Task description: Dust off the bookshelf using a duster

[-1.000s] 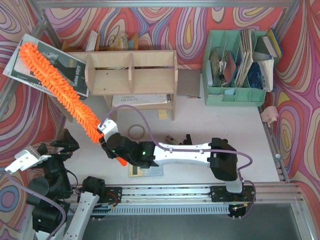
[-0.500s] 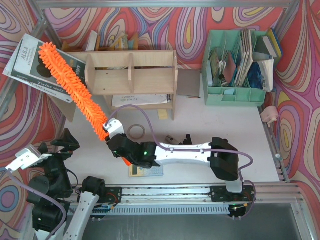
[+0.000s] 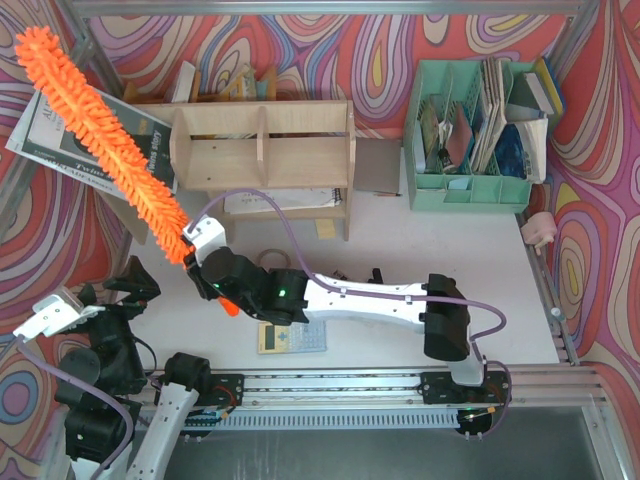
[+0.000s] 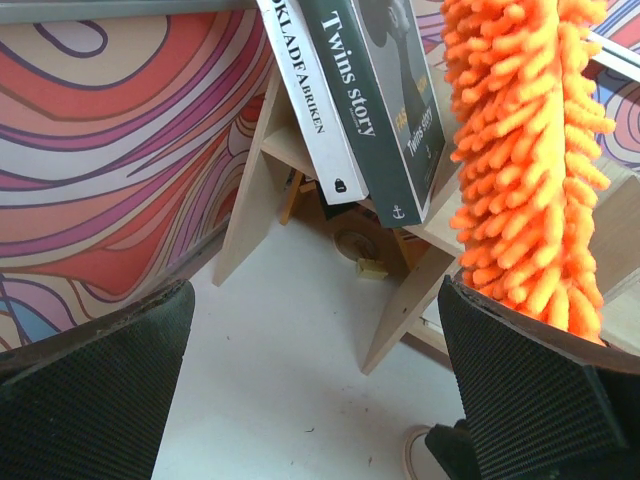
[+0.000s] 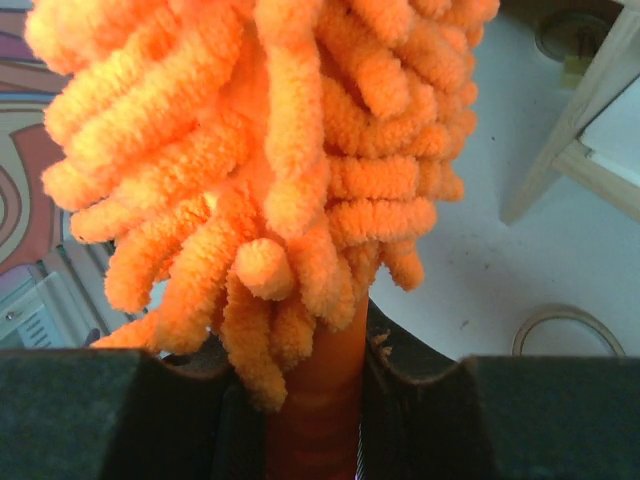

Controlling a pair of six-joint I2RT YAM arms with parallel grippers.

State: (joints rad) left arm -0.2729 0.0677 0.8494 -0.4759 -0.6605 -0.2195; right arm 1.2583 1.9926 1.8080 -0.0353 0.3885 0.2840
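The orange duster [image 3: 110, 150] slants from the top left corner down to my right gripper [image 3: 203, 262]. That gripper is shut on its thin orange handle [image 5: 318, 400], and the fluffy head [image 5: 270, 150] fills the right wrist view. The handle's end sticks out below the wrist [image 3: 231, 307]. The head lies left of the plywood bookshelf [image 3: 265, 145], over the leaning books, and I cannot tell whether it touches them. My left gripper [image 3: 118, 292] is open and empty at the near left. Its view shows the duster [image 4: 530, 150] and a shelf leg [image 4: 410, 300].
Books [image 3: 55, 140] lean against the shelf's left end, "Twins story" [image 4: 385, 100] among them. A notebook [image 3: 285, 200] lies under the shelf. A tape roll [image 3: 270, 262] and a grey calculator [image 3: 292, 337] lie by my right arm. A mint-green organiser [image 3: 475, 135] stands back right.
My right gripper has moved left and back, and the duster has swung. Its head tip now reaches the top left corner. The left arm has hardly moved.
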